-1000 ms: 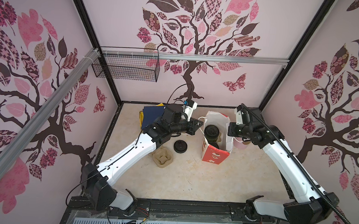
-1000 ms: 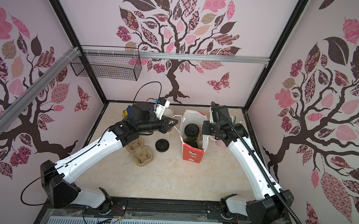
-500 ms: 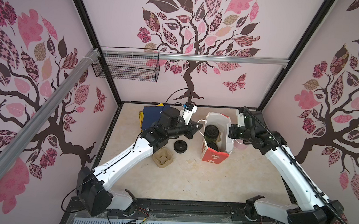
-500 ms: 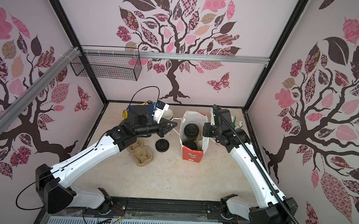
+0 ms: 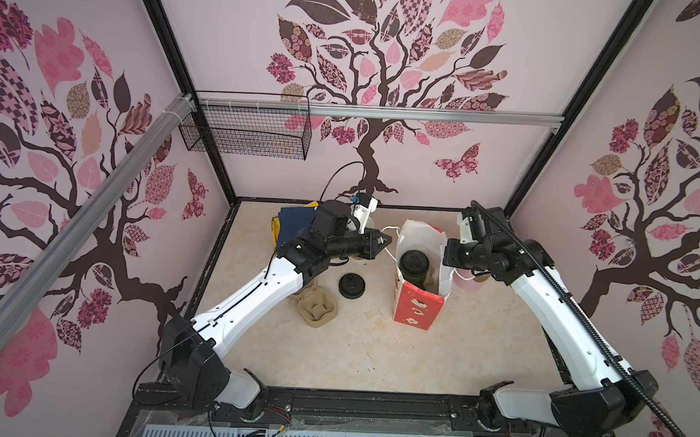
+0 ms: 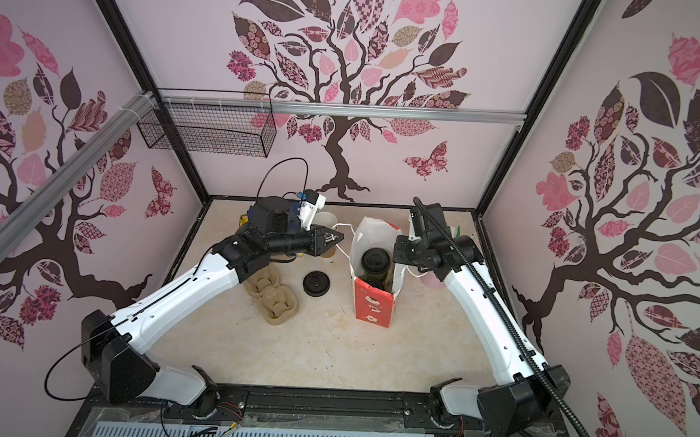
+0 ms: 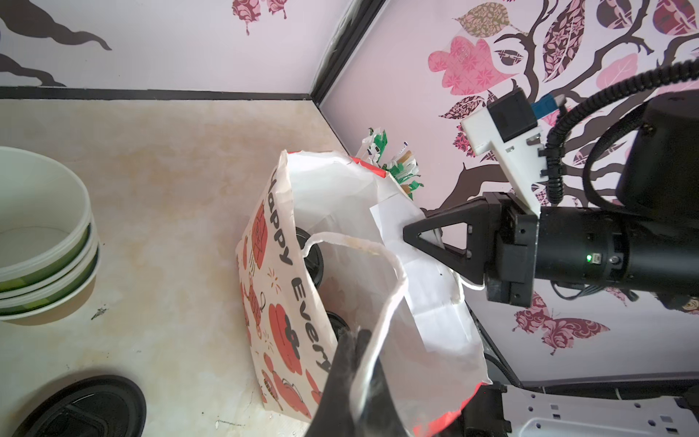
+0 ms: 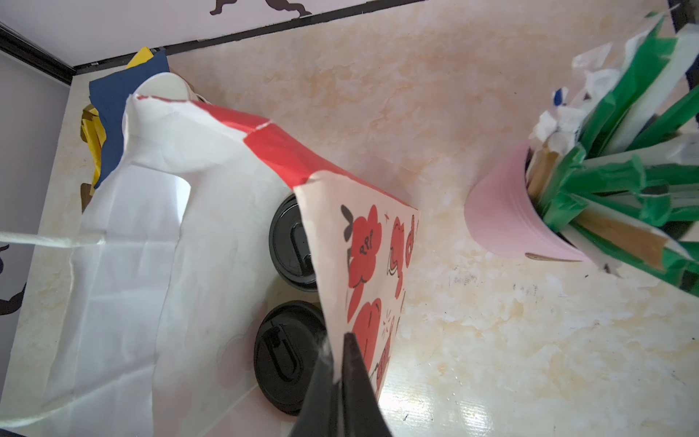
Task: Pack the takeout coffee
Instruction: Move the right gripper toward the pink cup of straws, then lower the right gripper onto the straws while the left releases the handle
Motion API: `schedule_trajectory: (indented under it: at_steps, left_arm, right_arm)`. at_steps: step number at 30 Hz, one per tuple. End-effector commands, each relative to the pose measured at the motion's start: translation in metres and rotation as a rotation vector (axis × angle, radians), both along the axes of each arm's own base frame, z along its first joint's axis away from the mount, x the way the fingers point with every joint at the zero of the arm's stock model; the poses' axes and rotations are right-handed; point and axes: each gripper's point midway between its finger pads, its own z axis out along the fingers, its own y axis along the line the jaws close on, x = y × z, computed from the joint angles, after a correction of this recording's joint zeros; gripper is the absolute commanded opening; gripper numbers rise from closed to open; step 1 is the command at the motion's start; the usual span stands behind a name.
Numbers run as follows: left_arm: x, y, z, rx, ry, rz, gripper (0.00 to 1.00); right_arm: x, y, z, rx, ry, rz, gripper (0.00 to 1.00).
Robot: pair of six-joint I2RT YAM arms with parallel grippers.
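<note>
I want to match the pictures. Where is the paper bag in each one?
In a top view: the bag stands right of middle, between the arms.
In a top view: the bag, same spot.
Left wrist view: the bag in the middle.
Right wrist view: the bag fills much of the picture.
Landmark: the black cup lid inside it.

Open bag, floor taken
Between left gripper and right gripper the bag gapes; two cups fill its bottom; lid beside the left gripper.

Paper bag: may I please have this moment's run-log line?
left gripper shut: white cord handle; right gripper shut: red-and-white paper bag; two black-lidded cups: inside
</note>
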Motion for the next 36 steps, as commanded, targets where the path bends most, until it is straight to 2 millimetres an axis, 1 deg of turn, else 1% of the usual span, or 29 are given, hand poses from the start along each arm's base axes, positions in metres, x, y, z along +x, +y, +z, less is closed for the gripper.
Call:
schedule_trajectory:
  at_steps: [1, 4, 8, 9, 12, 14, 17, 20, 22, 24, 26, 27, 28, 30, 32, 34, 36]
  left_arm:
    - [0.002, -0.003, 0.026, -0.048, -0.003, -0.02, 0.0]
    - [0.004, -0.004, 0.028, -0.055, 0.003, -0.028, 0.0]
    - [0.006, -0.005, 0.024, -0.048, 0.014, -0.034, 0.0]
    - [0.006, -0.006, 0.022, -0.045, 0.018, -0.035, 0.03]
    - [0.008, -0.007, 0.019, -0.036, 0.024, -0.039, 0.1]
    - [0.009, -0.008, 0.015, -0.027, 0.033, -0.04, 0.14]
    - [0.009, -0.008, 0.015, -0.021, 0.032, -0.044, 0.24]
    - [0.008, -0.008, 0.019, -0.025, 0.019, -0.049, 0.38]
    - [0.008, -0.006, 0.023, -0.032, 0.007, -0.049, 0.49]
    - [0.008, -0.004, 0.027, -0.04, -0.008, -0.043, 0.58]
    - [0.008, -0.001, 0.032, -0.051, -0.019, -0.033, 0.66]
    - [0.007, 0.001, 0.035, -0.054, -0.028, -0.028, 0.82]
    - [0.007, 0.003, 0.038, -0.057, -0.039, -0.022, 0.89]
    - [0.005, 0.007, 0.044, -0.063, -0.058, -0.011, 0.92]
    - [0.004, 0.012, 0.049, -0.064, -0.073, 0.001, 0.93]
    - [0.002, 0.016, 0.055, -0.066, -0.093, 0.015, 0.94]
    - [0.001, 0.021, 0.059, -0.067, -0.107, 0.034, 0.93]
  right_arm:
    - [0.001, 0.001, -0.004, 0.003, 0.055, -0.016, 0.0]
    - [0.004, 0.0, -0.009, -0.008, 0.077, -0.022, 0.0]
    - [0.006, -0.001, -0.018, -0.028, 0.11, -0.033, 0.0]
    - [0.006, -0.002, -0.019, -0.034, 0.114, -0.037, 0.01]
    - [0.007, -0.004, -0.023, -0.049, 0.129, -0.043, 0.13]
    - [0.007, -0.005, -0.021, -0.053, 0.128, -0.046, 0.21]
    - [0.009, -0.005, -0.016, -0.055, 0.119, -0.05, 0.37]
    - [0.011, -0.005, -0.002, -0.048, 0.092, -0.053, 0.55]
    - [0.012, -0.005, 0.014, -0.036, 0.058, -0.049, 0.66]
    - [0.014, -0.007, 0.028, -0.044, 0.028, -0.055, 0.71]
    - [0.017, -0.012, 0.042, -0.066, -0.003, -0.071, 0.72]
    - [0.019, -0.015, 0.048, -0.08, -0.015, -0.076, 0.73]
    - [0.021, -0.018, 0.054, -0.098, -0.025, -0.085, 0.73]
    - [0.026, -0.027, 0.063, -0.13, -0.039, -0.109, 0.73]
    - [0.033, -0.043, 0.066, -0.157, -0.036, -0.155, 0.71]
    - [0.043, -0.066, 0.063, -0.18, -0.032, -0.219, 0.67]
    - [0.056, -0.089, 0.057, -0.187, -0.019, -0.288, 0.61]
